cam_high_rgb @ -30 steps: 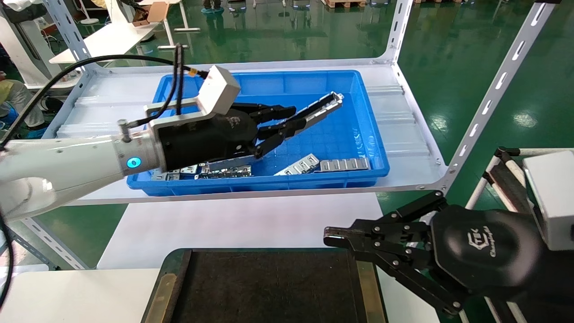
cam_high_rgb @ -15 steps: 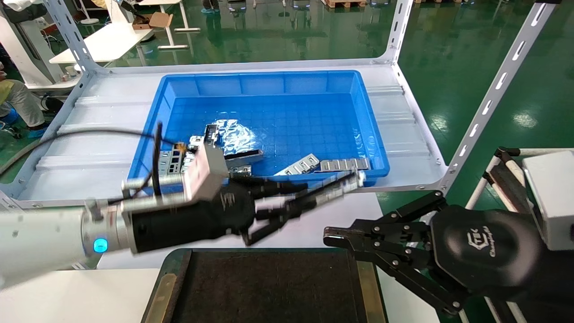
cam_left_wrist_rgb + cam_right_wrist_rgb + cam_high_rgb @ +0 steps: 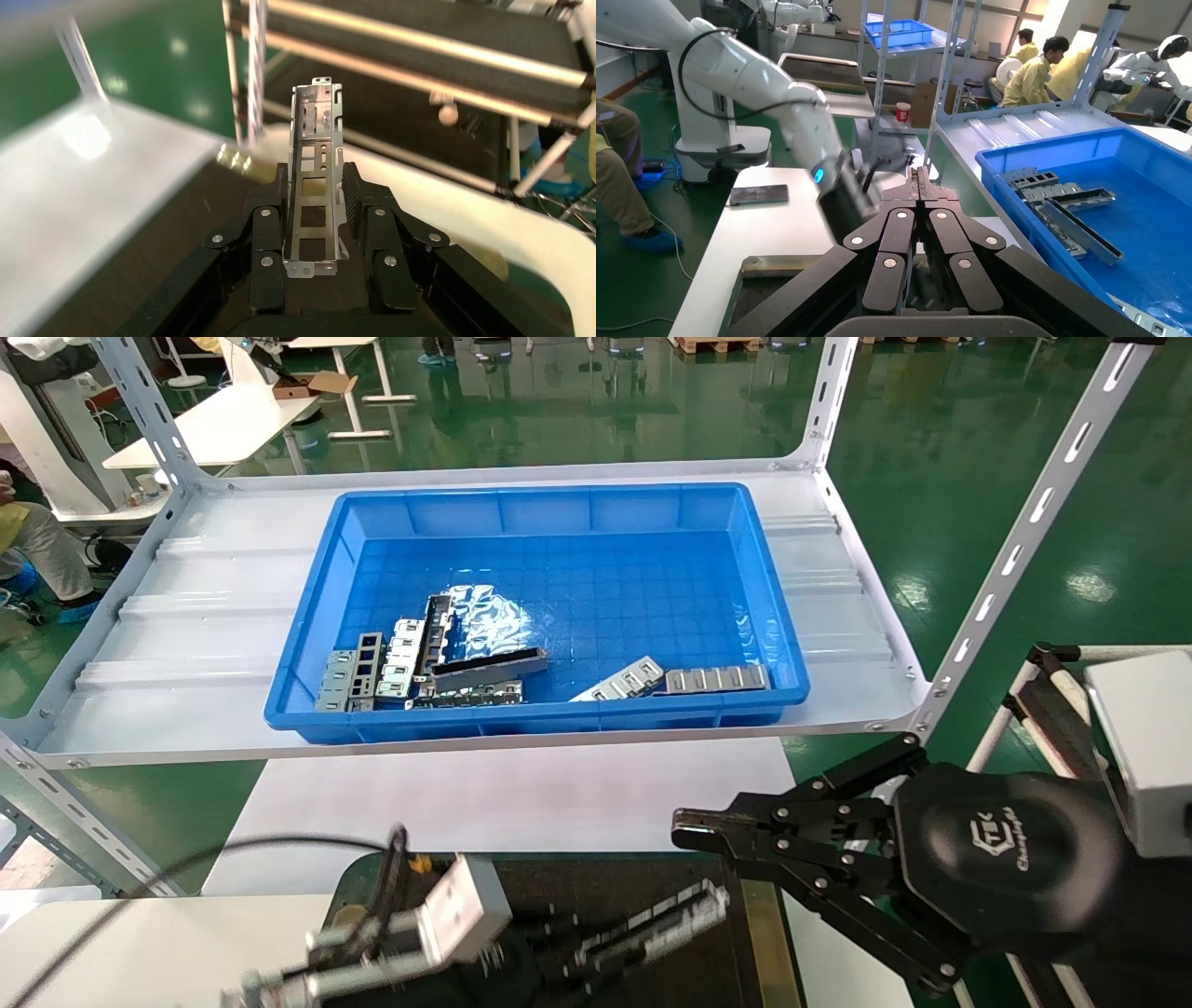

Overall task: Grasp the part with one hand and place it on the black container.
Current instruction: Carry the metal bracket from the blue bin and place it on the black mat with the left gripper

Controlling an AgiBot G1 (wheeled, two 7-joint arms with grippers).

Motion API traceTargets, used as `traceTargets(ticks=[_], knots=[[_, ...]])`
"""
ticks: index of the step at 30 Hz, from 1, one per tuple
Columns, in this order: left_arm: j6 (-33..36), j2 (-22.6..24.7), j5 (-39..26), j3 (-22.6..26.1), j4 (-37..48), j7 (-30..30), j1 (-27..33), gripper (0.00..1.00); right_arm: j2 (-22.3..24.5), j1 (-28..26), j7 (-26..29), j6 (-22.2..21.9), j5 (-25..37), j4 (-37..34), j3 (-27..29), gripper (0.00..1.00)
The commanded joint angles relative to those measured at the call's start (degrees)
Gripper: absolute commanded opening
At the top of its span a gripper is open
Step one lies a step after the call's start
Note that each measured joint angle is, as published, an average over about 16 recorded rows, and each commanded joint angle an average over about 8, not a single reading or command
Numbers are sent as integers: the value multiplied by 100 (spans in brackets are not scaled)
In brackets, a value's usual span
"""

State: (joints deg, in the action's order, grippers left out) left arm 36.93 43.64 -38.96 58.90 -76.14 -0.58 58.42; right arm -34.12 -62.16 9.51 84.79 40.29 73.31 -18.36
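Note:
My left gripper (image 3: 568, 947) is low at the near edge of the head view, blurred by motion, over the black container (image 3: 596, 882). It is shut on the part (image 3: 661, 919), a slim silver-grey channel that sticks out ahead of the fingers. In the left wrist view the part (image 3: 315, 175) sits lengthwise between the two pads, with its slotted floor and raised walls showing, above the dark tray surface (image 3: 204, 210). My right gripper (image 3: 689, 829) is parked at the right, shut and empty, with its fingertips together (image 3: 920, 175).
The blue bin (image 3: 540, 721) stands on the white shelf (image 3: 205, 617) and holds several metal parts (image 3: 419, 663) near its front wall. Slotted shelf uprights (image 3: 1015, 542) rise at the right. A white table (image 3: 521, 794) lies between shelf and tray.
My left gripper has carried the part out of the blue bin, down and towards me, to just over the black container. The right arm has not moved.

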Motion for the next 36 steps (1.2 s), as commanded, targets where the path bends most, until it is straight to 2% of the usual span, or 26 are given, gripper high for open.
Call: traceTargets(ticks=[1,13,22,36], knots=[[-235,30,-41,83,-24,-1,-228,0,0,0,0,0,0,0,0,0],[-2263,932,195,-77,140,-35,-1232,0,1,-1,-1,-1,-2,0,-3,0],[-3603,1748,473,-189,593,-307,-1489,0,2,-1,-2,-2,-3,0,-4,0],[-4623,2812,578,-499,1253,-515,-1534,0,3,-2,-3,-3,-5,0,-7,0]])
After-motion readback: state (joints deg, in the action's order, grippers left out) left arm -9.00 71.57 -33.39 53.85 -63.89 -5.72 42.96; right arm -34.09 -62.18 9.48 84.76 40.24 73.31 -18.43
